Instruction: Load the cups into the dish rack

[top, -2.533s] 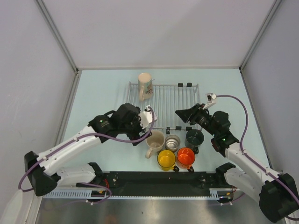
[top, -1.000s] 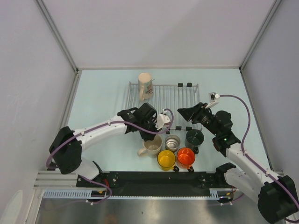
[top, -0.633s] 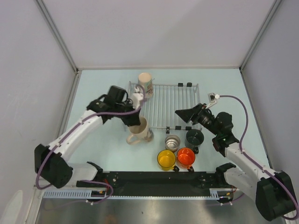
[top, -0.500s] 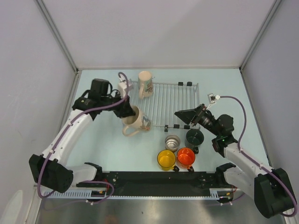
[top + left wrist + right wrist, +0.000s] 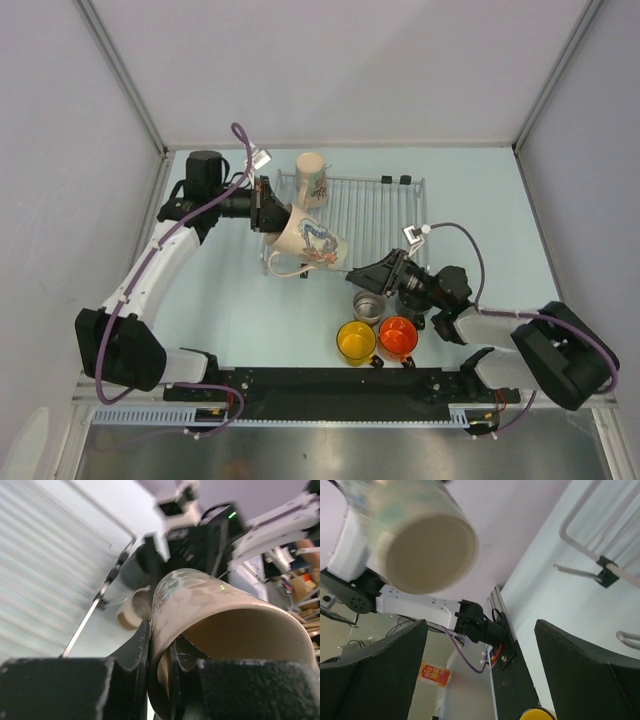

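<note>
The left claw pinches the cream cup by its rim, jutting sideways just ahead of it over the rack, and that thin grip could let it tumble off the wires; the right claw hangs spread.

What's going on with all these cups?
The left claw holds a patterned cup by its rim, tilted over the rack, where a cream cup already sits. The right claw hangs open near the steel cup. The yellow cup and orange cup wait on the table.
</note>
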